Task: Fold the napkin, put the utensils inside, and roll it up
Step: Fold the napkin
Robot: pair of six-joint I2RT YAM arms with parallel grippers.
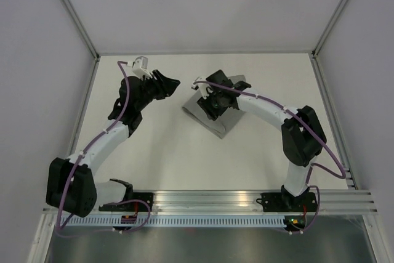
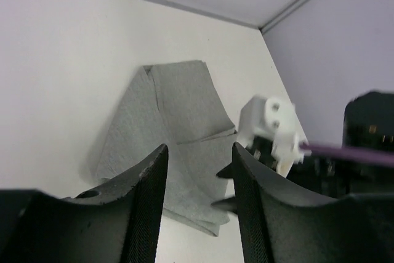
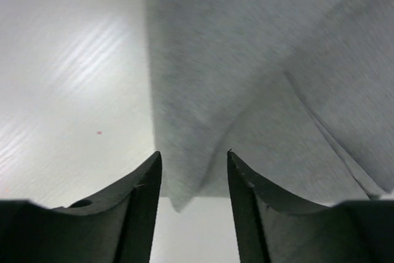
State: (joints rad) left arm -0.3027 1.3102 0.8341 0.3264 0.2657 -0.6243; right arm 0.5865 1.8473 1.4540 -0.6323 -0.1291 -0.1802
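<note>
Napkin (image 3: 246,60) beneath down-tilted, parted right claw (image 3: 191,155)

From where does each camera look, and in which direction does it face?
Top external: above and behind the left arm and right arm, both shown, looking down on the table and the napkin.
Left wrist: on the left arm, looking across at the napkin; left gripper at bottom.
Right wrist: close above the napkin; right gripper at bottom.
All three share the napkin.

The napkin (image 2: 166,121) is seen in plain, unpatterned grey. The worktop (image 1: 172,152) is white. The left claw (image 2: 198,152) and right claw (image 3: 191,158) are finished black, and the cable (image 2: 345,153) is sheathed purple.
</note>
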